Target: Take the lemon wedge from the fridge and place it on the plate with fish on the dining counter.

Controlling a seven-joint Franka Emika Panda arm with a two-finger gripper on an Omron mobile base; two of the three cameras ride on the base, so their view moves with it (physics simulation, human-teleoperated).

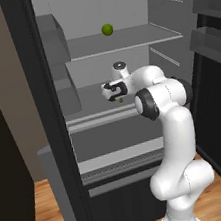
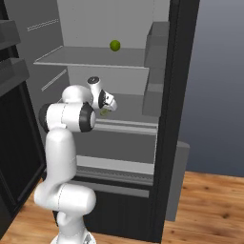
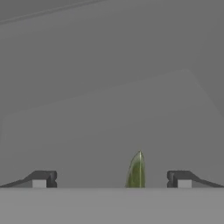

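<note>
The lemon wedge (image 3: 137,170) is showing in the hand view as a narrow yellow-green sliver, its long axis running up the picture and its pointed tip aimed away from the hand toward the back of the fridge (image 1: 102,48). It is sitting between the two dark fingertips (image 3: 43,178), nearer the right-hand one, with grey gaps on both sides, so nothing is touching it. The gripper (image 3: 111,179) is standing spread as wide as it goes and is gripping nothing.

In the left base view the gripper (image 1: 113,91) is reaching into the open fridge over the middle shelf (image 1: 88,103), and a speck of green, the lemon wedge (image 1: 119,101), is peeking out just below the hand. The right base view is showing the same speck (image 2: 103,112) beside the gripper (image 2: 108,106).

The fridge is holding one more item: a round green fruit (image 1: 107,29) is resting on the upper shelf (image 1: 121,40), above the wedge and well apart from it. The door bins (image 1: 207,3) are hanging on the open door. No readable writing is appearing on anything.
</note>
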